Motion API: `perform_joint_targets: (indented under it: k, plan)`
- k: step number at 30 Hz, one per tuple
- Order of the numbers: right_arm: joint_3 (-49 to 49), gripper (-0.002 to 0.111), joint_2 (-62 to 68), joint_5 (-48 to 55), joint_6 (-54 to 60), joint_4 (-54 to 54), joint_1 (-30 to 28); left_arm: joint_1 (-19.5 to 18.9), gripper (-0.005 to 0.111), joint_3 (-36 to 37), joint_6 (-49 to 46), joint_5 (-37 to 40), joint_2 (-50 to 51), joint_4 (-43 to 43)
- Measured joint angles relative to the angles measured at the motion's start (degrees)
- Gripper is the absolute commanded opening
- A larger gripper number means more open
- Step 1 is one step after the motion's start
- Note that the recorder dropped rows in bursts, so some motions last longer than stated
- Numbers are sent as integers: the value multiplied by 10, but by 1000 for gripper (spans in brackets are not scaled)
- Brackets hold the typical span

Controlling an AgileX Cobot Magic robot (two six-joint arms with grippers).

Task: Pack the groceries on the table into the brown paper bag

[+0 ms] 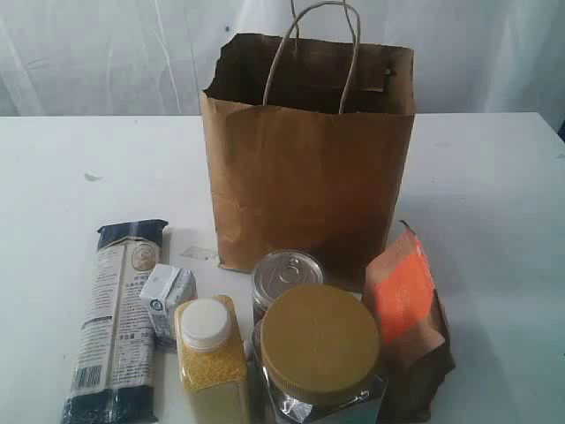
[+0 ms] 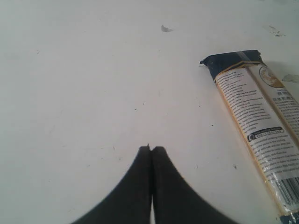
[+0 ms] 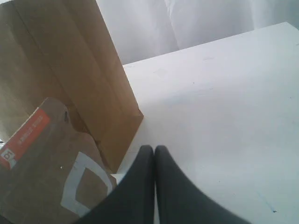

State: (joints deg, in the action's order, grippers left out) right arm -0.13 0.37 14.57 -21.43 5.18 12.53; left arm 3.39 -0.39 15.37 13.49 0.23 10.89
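We see the brown paper bag [image 1: 309, 177] standing upright with its mouth open toward the back of the white surface [image 1: 494, 194], its cord handles rising above the rim. The groceries sit in a loose cluster in front of it. The long dark-blue pasta packet [image 1: 115, 327] lies flat at the left, with the small white carton [image 1: 168, 296] just beside it. The yellow-grain jar [image 1: 212, 362] with its white cap stands in front of the carton. The silver-topped tin [image 1: 284, 276] is close to the foot of the bag, and the large gold-lidded jar [image 1: 320, 349] stands in front of the tin. The brown pouch [image 1: 410, 327] with its orange label leans at the right, just beside the big jar.

In the left wrist view we find the left end effector [image 2: 150, 149] with its two dark fingers pressed together on nothing, over bare surface. The pasta packet lies off to one side of the fingertips, clearly apart from them, showing its dark-blue end seal and printed label.

In the right wrist view the right end effector [image 3: 154, 148] also has its fingers together and empty. The pouch lies close beside it, and the bag's lower corner stands just beyond the fingertips. We cannot tell whether the fingers touch the pouch.
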Motion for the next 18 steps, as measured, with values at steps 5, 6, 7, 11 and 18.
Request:
perform_joint_targets:
  k: [5,6,7,11,18]
  plan:
    - [0,0,0,0,0,0,0,0,0,0,0,0,0,0]
    - [0,0,0,0,0,0,0,0,0,0,0,0,0,0]
    - [0,0,0,0,0,0,0,0,0,0,0,0,0,0]
    - [0,0,0,-44,-59,-69,0,0,0,0,0,0,0,0]
    - [0,0,0,-162,-138,-144,0,0,0,0,0,0,0,0]
